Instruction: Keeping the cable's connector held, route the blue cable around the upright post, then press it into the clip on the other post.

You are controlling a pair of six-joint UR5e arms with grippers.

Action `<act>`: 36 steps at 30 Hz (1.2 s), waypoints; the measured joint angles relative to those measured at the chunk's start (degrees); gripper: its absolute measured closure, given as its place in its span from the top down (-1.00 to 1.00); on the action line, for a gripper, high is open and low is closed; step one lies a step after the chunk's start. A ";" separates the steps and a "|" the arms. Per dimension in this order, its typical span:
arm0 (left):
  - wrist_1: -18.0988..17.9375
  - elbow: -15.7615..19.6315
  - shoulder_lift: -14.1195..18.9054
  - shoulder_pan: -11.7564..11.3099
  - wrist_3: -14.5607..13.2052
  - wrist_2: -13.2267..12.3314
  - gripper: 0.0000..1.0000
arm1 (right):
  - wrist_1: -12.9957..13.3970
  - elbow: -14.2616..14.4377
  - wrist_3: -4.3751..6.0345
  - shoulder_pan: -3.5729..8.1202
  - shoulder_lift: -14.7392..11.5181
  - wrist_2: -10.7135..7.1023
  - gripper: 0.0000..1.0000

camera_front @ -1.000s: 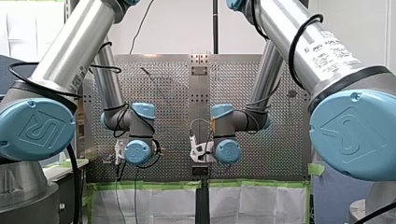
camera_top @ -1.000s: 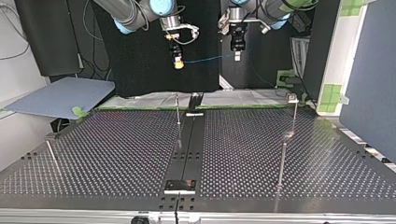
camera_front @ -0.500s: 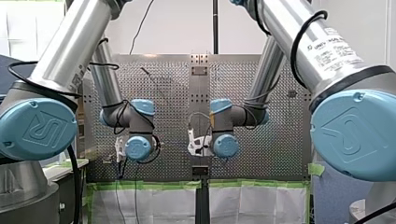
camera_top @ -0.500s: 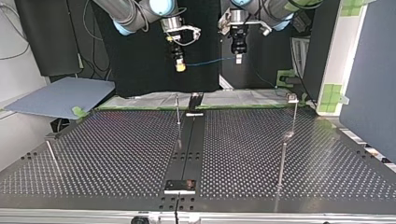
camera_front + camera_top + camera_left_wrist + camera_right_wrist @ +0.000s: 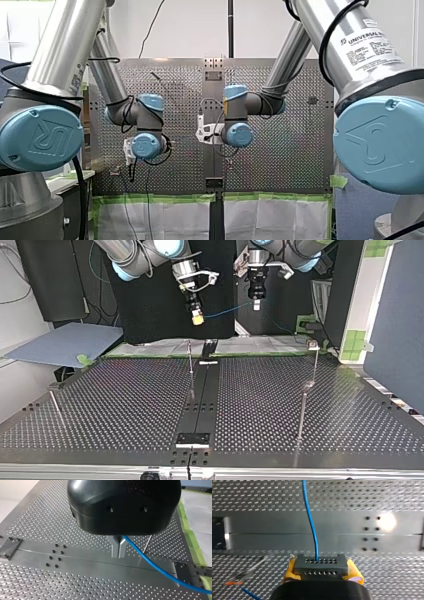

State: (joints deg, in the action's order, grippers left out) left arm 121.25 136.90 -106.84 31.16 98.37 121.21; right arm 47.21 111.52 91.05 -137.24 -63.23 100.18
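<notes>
**Blue cable (image 5: 310,517) strung in the air between two grippers, high over the perforated table (image 5: 100,405).**

The yellow pads of my right gripper (image 5: 198,318) clamp the grey connector (image 5: 320,566), securing that end as the task demands. My left gripper (image 5: 118,551) has its metal jaws nearly together on the cable farther along, probably to steer the span. In the top view the cable hangs at upper middle, well apart from every post. Counted: one cable, one connector, two grippers, and four slim posts, though reflections leave that last count unsure.
</notes>
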 joint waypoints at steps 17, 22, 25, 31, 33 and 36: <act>8.52 -6.02 8.50 -3.30 1.85 2.84 -1.00 | -8.31 -8.24 -0.05 0.85 -6.61 -1.57 -1.00; 10.83 -8.35 10.83 -4.44 2.54 3.07 -1.00 | -10.94 -10.67 0.09 1.26 -6.65 -3.15 -1.00; 12.33 -9.83 12.31 -5.04 2.66 2.96 -1.00 | -12.46 -11.90 0.31 1.47 -6.63 -3.85 -1.00; 15.18 -12.69 15.17 -6.44 2.82 2.71 -1.00 | -15.12 -14.59 1.10 1.63 -6.28 -5.27 -1.00; 16.02 -13.52 16.00 -6.96 2.83 2.68 -1.00 | -15.93 -15.44 1.16 1.62 -5.82 -5.57 -1.00; 17.37 -14.86 17.34 -8.01 2.79 2.19 -1.00 | -17.35 -16.88 1.04 1.51 -4.63 -5.93 -1.00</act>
State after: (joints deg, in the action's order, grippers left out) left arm 138.62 122.04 -89.50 23.15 101.15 123.41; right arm 29.86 94.63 92.10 -135.73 -67.86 94.25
